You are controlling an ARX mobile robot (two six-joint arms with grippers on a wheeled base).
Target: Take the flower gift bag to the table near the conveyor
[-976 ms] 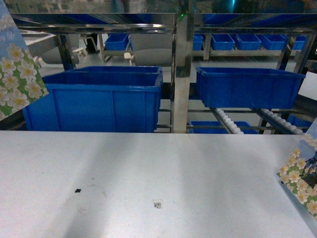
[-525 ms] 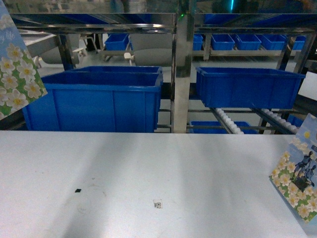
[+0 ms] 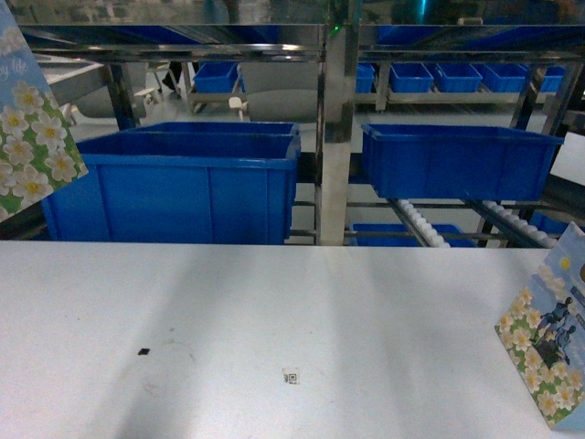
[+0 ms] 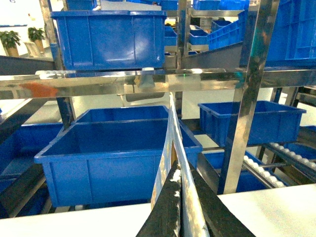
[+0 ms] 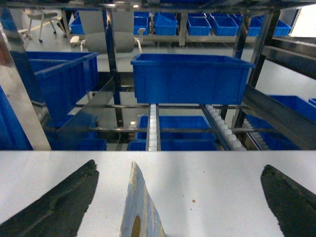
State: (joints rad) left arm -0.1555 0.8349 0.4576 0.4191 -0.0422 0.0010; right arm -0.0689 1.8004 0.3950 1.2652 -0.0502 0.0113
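Two flower gift bags, pale blue with white blossoms, show in the head view. One flower gift bag (image 3: pixel 32 137) hangs at the top left, above the white table (image 3: pixel 274 302). In the left wrist view my left gripper (image 4: pixel 180 173) is shut on that bag's upper edge (image 4: pixel 170 143). The other bag (image 3: pixel 547 357) stands on the table at its right edge. My right gripper (image 5: pixel 177 197) is open wide, with this bag's top (image 5: pixel 138 207) between its dark fingers (image 5: pixel 59 207), touching neither. The conveyor's roller tracks (image 3: pixel 420 224) slope down behind the table.
Steel shelf racks (image 3: pixel 336 119) stand just beyond the table's far edge. They hold large blue bins at the left (image 3: pixel 174 183) and right (image 3: pixel 457 160), with more bins on the shelves behind. A tiny QR sticker (image 3: pixel 291 376) and a dark speck (image 3: pixel 143 351) lie on the tabletop.
The bag at the right has come further into the head view from the right edge and now stands more upright on the table. The left bag has stayed where it was.
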